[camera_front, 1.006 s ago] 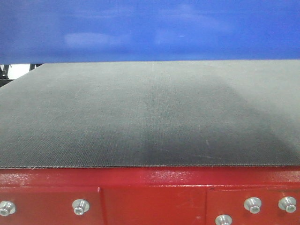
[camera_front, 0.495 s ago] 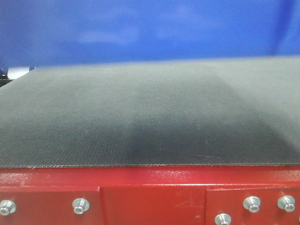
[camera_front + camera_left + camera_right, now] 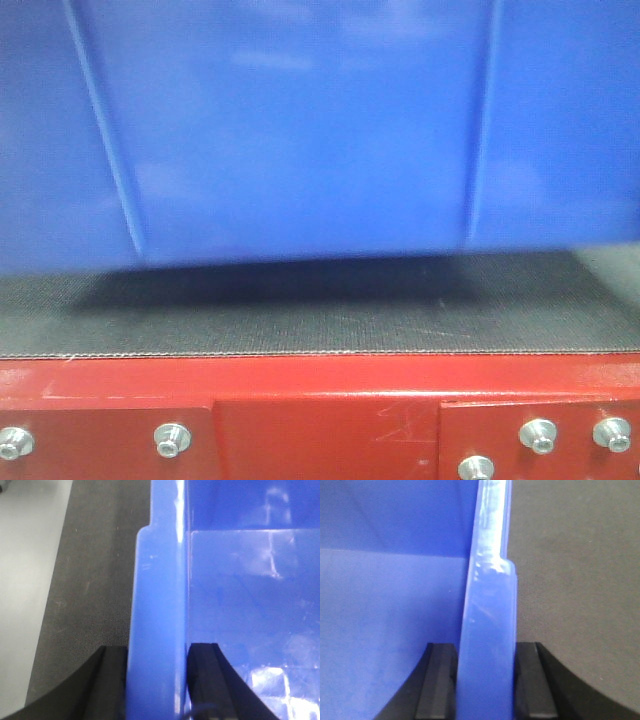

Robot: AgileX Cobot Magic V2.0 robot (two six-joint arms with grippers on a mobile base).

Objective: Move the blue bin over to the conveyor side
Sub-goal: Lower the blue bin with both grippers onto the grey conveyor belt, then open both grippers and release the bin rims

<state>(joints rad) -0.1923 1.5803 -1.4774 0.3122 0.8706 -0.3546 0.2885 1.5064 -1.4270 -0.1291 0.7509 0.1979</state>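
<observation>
While the front view is filled mostly by its glossy long wall, the blue bin [image 3: 300, 130] stands over the far part of the conveyor side [image 3: 350, 318], a flat black woven belt that runs left to right across the scene. Two thin ribs run down the bin's wall, one at the left and one at the right. A dark shadow [image 3: 250, 285] lies on the belt under the bin's bottom edge, and it cannot be told whether the bin touches the belt or hangs just above it. A bare strip of belt separates the bin from the near edge. Below that edge sits a red frame [image 3: 320, 400], scuffed in places and studded with silver bolts [image 3: 172, 438]. From the left wrist view, the left gripper [image 3: 157, 672] pinches the bin's thickened rim, one black finger [image 3: 110, 680] outside the wall and the other inside. Belt lies beside the bin there, and a pale grey strip [image 3: 25, 580] borders it farther left. The right gripper [image 3: 485, 680] likewise clamps the opposite rim between its black fingers [image 3: 437, 685], with belt beside it on the right.
</observation>
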